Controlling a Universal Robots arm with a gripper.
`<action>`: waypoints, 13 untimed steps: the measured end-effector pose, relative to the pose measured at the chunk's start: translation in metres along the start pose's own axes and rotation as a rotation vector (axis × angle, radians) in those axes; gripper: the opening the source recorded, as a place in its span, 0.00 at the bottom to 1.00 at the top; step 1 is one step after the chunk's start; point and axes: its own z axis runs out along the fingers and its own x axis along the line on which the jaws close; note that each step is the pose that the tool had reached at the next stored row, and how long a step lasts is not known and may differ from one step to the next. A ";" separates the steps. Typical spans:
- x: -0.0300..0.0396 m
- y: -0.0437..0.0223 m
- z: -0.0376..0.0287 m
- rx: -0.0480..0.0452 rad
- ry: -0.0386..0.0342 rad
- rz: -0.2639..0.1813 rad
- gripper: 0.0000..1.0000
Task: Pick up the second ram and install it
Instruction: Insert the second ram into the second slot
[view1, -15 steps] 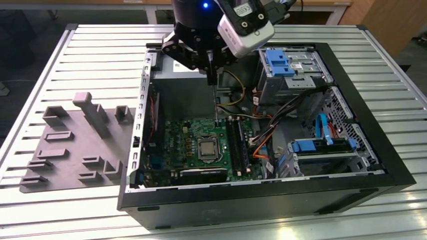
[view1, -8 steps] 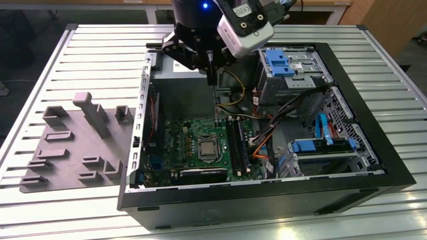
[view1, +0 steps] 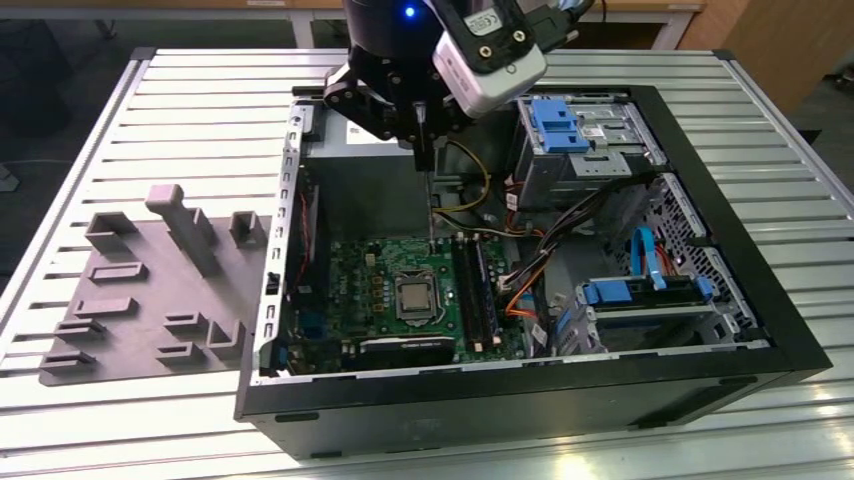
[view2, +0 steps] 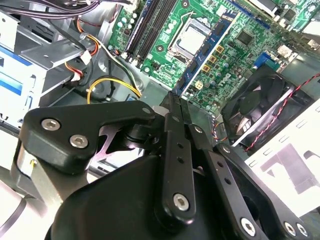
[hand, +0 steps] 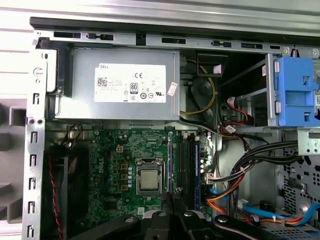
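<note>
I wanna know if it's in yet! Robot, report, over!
End effector shut on the second ram. Ram hanging above the motherboard, not in a slot. Yellow wires close beside.

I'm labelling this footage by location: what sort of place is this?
Probably a robotics workbench or lab: an open computer case lies on a slatted metal table, beside a grey parts fixture.

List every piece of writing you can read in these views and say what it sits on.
White label on the grey power-supply box: print too small to read.
Sticker on the white box at the arm's wrist: too small to read.
Green motherboard: markings too small to read.
The second ram, clamped in the gripper: edge-on, no print shows.
</note>
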 end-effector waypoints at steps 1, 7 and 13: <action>0.0000 0.0000 0.0000 0.0002 -0.0001 0.001 0.12; 0.0000 0.0000 0.0003 0.0011 -0.0006 0.009 0.12; 0.0001 0.0000 0.0006 0.0020 -0.0012 0.017 0.12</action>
